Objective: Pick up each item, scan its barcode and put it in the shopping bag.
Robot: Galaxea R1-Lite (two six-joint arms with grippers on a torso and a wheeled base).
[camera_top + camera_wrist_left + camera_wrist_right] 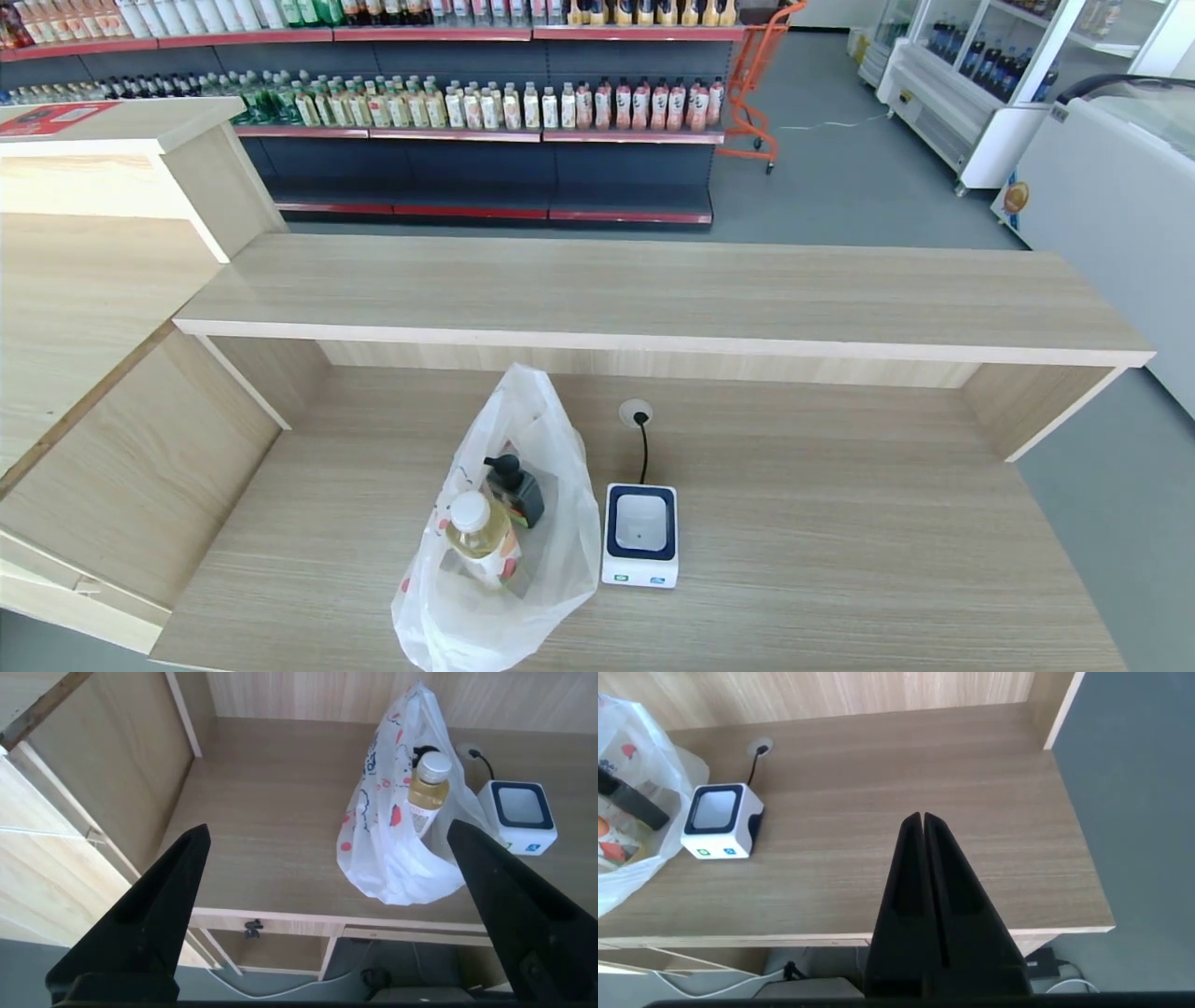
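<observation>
One translucent white plastic shopping bag (pixel 560 560) stands on the light wood table (pixel 840 560), just beside the one white-and-navy box scanner (pixel 640 534). It holds two items: one yellow drink bottle with a white cap (pixel 478 537) and one dark pump-top bottle (pixel 515 485). The left claw (pixel 329 835) gapes wide and empty; the right claw (pixel 922 819) is pressed together, holding nothing. Bagging appears complete, with seemingly nothing left to scan.

Head camera looks down on the counter (pixel 840 523); both wrist cameras hover above its near edge, all sharing the scanner (pixel 640 535).
</observation>
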